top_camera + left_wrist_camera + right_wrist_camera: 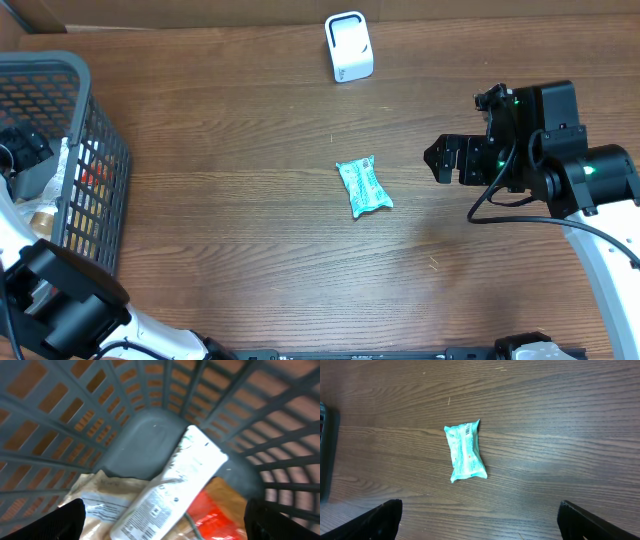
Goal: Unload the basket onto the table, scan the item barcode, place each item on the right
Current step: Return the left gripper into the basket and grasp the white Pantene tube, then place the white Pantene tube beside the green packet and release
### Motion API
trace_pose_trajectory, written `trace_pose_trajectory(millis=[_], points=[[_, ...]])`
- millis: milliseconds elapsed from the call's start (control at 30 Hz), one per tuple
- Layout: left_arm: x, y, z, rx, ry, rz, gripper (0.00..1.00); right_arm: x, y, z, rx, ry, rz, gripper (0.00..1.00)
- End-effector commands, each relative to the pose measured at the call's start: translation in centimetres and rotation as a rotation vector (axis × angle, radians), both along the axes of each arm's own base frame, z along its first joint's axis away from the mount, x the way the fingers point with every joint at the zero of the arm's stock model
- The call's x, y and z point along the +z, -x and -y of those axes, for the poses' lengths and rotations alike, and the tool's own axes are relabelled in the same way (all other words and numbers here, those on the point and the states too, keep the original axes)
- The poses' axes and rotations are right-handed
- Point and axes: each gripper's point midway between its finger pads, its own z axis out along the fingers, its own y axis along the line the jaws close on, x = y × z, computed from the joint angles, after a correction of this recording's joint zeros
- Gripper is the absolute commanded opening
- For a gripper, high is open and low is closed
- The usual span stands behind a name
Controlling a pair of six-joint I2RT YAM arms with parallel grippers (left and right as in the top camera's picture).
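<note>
Left wrist: we see gray basket (150, 440) holding white packet (170, 490) over red pouch (212, 512), tan wrapper (95, 495) (print blurred); left end effector (165, 520), right end effector (480, 515) spread apart, empty.

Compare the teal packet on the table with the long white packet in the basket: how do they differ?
The teal packet is short and pillow-like; the white packet is long and narrow. The teal packet lies alone, flat on the table; the white packet rests tilted on other wrappers in the grey basket. Both are printed wrappers.
</note>
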Motion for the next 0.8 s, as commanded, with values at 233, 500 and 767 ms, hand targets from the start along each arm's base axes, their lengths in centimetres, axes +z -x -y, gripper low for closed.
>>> trace_pose_trajectory(millis=[233, 500, 767], points=[[-9.6, 0.1, -0.2, -0.083, 0.082, -0.194, 0.87, 0.8, -0.3, -0.1, 0.003, 0.002, 0.026, 1.0], [-15.6, 0.7, 0.6, -0.099, 0.18, -0.283, 0.79, 0.8, -0.3, -0.1, 0.001, 0.001, 0.024, 1.0], [-20.2, 1.8, 2.6, -0.116, 0.289, -0.375, 0.17, 0.8, -0.3, -0.1, 0.001, 0.0, 0.025, 1.0]])
